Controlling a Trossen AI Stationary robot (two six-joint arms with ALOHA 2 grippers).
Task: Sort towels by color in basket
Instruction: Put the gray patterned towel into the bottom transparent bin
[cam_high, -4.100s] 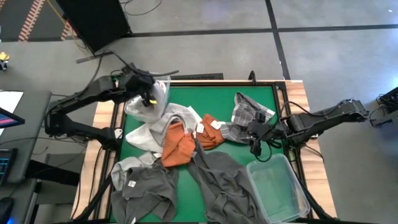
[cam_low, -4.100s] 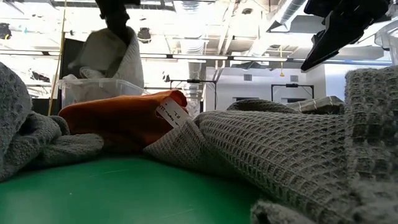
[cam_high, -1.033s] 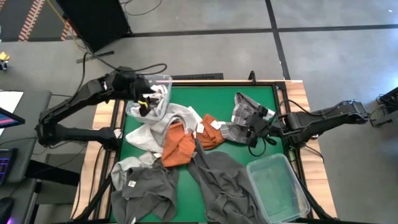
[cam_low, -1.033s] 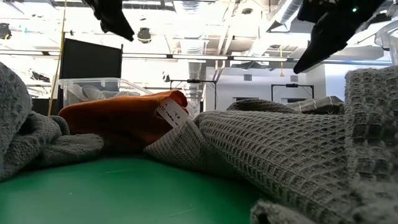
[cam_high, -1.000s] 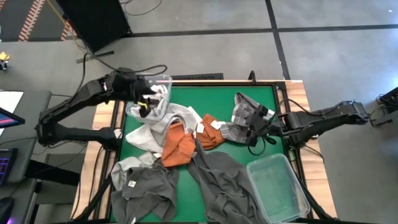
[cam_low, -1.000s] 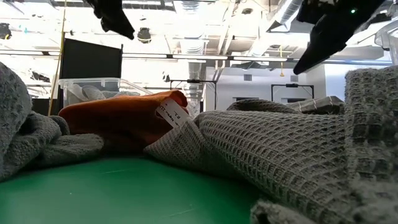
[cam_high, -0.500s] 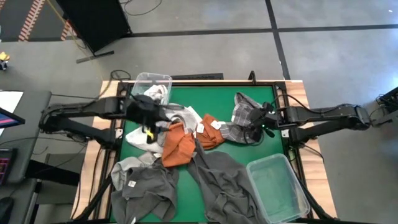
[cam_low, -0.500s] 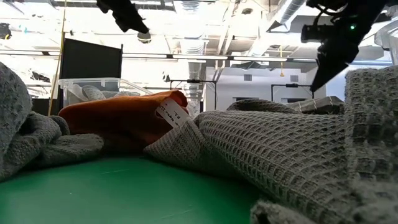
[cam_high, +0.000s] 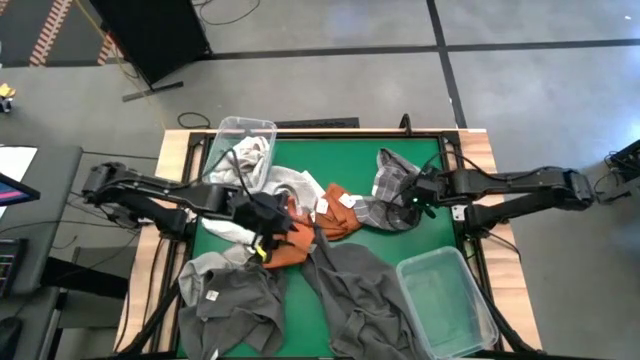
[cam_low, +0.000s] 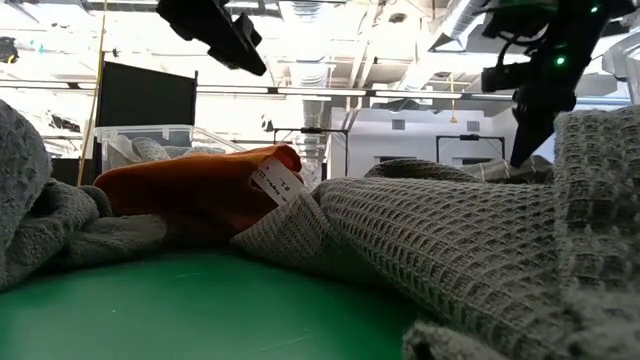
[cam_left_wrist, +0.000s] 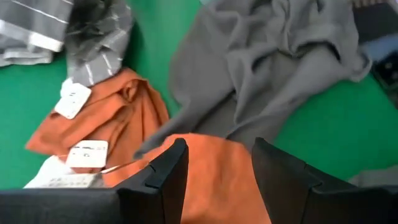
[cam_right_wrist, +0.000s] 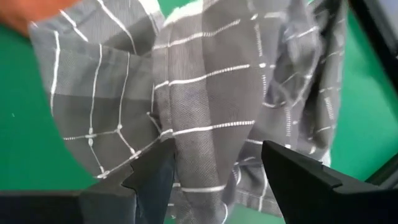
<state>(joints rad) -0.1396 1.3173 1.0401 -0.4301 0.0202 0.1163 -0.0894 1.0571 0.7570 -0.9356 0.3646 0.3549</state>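
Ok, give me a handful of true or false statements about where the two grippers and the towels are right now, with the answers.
1. The left gripper hangs over the rust orange towel. True.
2. The right gripper grips a dark grey towel lifted off the table. False: its fingers are open above the checked grey towel, which lies on the mat.
3. The clear bin at the table's far left corner has cloth in it. True.
4. The clear bin at the near right corner is full of orange towels. False: no towel shows in it.
5. The left gripper's fingers are clamped shut. False: they stand apart over the orange cloth.
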